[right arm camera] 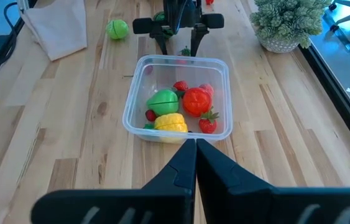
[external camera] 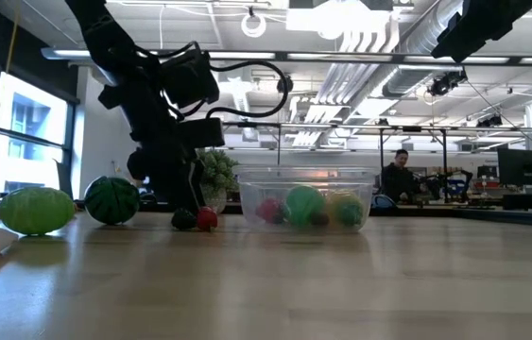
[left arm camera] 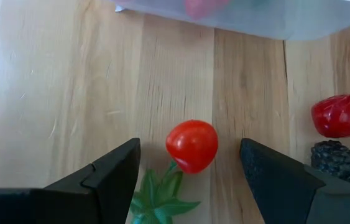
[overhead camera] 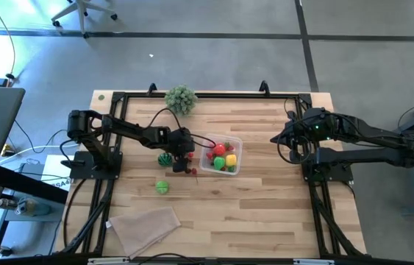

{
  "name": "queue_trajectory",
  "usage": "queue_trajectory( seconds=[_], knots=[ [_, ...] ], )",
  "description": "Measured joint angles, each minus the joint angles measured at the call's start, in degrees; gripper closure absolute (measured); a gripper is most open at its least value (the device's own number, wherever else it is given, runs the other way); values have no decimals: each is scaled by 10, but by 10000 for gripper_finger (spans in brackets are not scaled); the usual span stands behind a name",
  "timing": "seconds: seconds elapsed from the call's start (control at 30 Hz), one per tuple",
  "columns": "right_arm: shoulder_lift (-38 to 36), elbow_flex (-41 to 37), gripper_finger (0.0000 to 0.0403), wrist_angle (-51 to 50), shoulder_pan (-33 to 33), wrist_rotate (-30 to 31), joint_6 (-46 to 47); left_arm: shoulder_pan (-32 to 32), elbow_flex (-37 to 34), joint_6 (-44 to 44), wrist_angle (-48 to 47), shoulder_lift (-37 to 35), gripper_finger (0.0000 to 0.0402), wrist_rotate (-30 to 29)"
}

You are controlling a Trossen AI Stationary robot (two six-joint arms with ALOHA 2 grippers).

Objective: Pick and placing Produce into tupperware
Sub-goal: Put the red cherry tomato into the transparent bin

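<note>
Tomato (left arm camera: 191, 145), small and red with green leaves, centred between the wide-spread fingers of the left gripper (left arm camera: 190, 171), untouched, on bare wood just below the tupperware (left arm camera: 243, 15) at frame top. Right gripper (right arm camera: 194, 155) closed, empty, at right.

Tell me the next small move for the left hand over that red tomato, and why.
Probably close the left hand on the small red tomato. Its fingers stand open on either side of the tomato, low at the tabletop, with the piece centred between them and not yet gripped. The tupperware sits just beyond for the drop. The right hand waits shut, back from the container.
</note>
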Motion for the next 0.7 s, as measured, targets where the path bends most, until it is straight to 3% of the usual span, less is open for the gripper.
queue_trajectory(
  seconds=[0.7],
  knots=[
    [0,0,401,0,0,0,0,0,0,-9,-1,0,138,-13]
  ],
)
